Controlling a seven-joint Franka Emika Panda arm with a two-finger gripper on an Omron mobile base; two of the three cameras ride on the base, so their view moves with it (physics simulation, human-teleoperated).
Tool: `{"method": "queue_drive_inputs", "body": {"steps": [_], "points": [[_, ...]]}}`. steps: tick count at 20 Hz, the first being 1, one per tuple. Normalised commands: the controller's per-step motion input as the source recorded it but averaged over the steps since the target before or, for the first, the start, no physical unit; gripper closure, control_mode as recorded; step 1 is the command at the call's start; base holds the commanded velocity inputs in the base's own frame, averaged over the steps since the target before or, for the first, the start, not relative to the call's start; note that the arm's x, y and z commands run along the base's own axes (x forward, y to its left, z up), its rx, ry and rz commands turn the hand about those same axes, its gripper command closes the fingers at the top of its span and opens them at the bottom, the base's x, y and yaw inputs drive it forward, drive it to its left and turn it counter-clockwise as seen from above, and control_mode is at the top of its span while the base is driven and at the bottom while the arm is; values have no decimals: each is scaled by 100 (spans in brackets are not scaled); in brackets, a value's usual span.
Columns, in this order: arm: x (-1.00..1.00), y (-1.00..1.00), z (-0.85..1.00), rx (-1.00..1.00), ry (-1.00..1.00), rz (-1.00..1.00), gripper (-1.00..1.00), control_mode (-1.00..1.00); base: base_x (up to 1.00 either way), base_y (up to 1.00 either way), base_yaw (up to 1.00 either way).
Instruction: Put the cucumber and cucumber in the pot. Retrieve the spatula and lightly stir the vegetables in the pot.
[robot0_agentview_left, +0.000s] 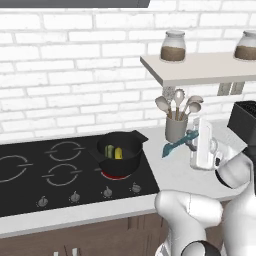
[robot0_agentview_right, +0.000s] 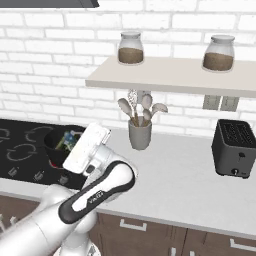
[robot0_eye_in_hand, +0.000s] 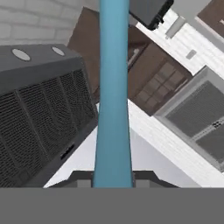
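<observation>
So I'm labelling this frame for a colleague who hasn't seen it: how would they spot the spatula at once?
Start at the black stovetop and go right past the black pot to the grey utensil holder on the white counter. Just in front of it, the spatula sticks out leftward from the claw. It is slim and light blue, unlike the grey spoons standing in the holder.

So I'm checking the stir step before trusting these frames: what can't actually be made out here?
- Gripper fingertips: left base view, hidden behind the hand; hand view, cut off at the bottom edge.
- Spatula head: hand view, the handle runs off the top edge.
- Pot and vegetables: right base view, partly hidden by the hand.
- Vegetables: left base view, too small to tell whether they touch.
</observation>
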Motion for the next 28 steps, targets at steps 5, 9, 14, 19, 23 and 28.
{"method": "queue_drive_inputs", "body": {"steps": [5,9,14,19,23,28], "points": [[33,24,54,18,58,4,100,-100,0,0,0],[29,9,2,-1,23,1,100,-100,0,0,0],[24,11,-13,-1,0,1,100,-100,0,0,0],[52,7,-19,0,0,9,100,-100,0,0,0],[92,39,-6,-2,2,11,100,-100,0,0,0],[72,41,-8,-5,4,7,100,-100,0,0,0]]}}
